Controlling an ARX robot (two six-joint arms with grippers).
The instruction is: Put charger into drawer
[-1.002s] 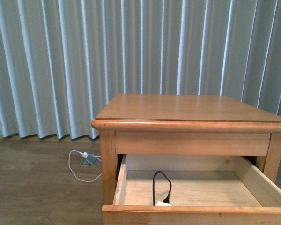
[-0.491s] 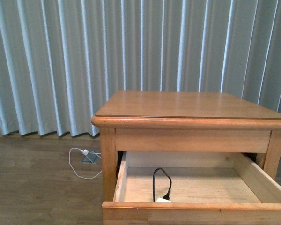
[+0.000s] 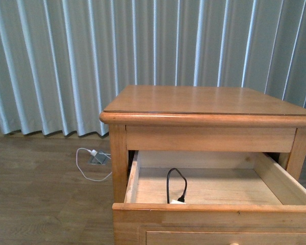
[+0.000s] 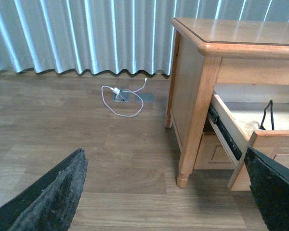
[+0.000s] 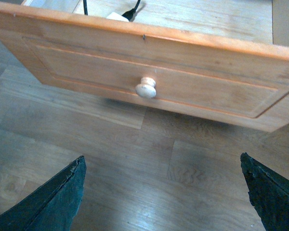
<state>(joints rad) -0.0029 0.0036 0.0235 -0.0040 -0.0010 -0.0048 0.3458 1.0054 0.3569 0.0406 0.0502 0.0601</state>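
The drawer [image 3: 214, 208] of the wooden nightstand [image 3: 204, 102] stands pulled out. Inside it lies the charger [image 3: 177, 201], a white block near the front wall with its black cable looping up. The left wrist view shows the drawer's side [image 4: 226, 132] and the charger cable [image 4: 269, 114]. The right wrist view looks down on the drawer front [image 5: 86, 57] with its round knob [image 5: 146, 88] and the charger [image 5: 116, 16] behind the rim. My left gripper [image 4: 164, 192] is open over the floor beside the nightstand. In front of the drawer, my right gripper [image 5: 161, 192] is open below the knob. Both hold nothing.
A white cable [image 3: 89, 164] with a white plug lies on the wooden floor left of the nightstand, by a floor socket [image 4: 121, 96]. Pleated curtains [image 3: 66, 61] hang behind. The nightstand's leg [image 4: 188, 159] stands close to the left gripper.
The whole scene has shifted upward in the front view, so the drawer's front panel now shows at the bottom edge. The charger lies where it was in the drawer.
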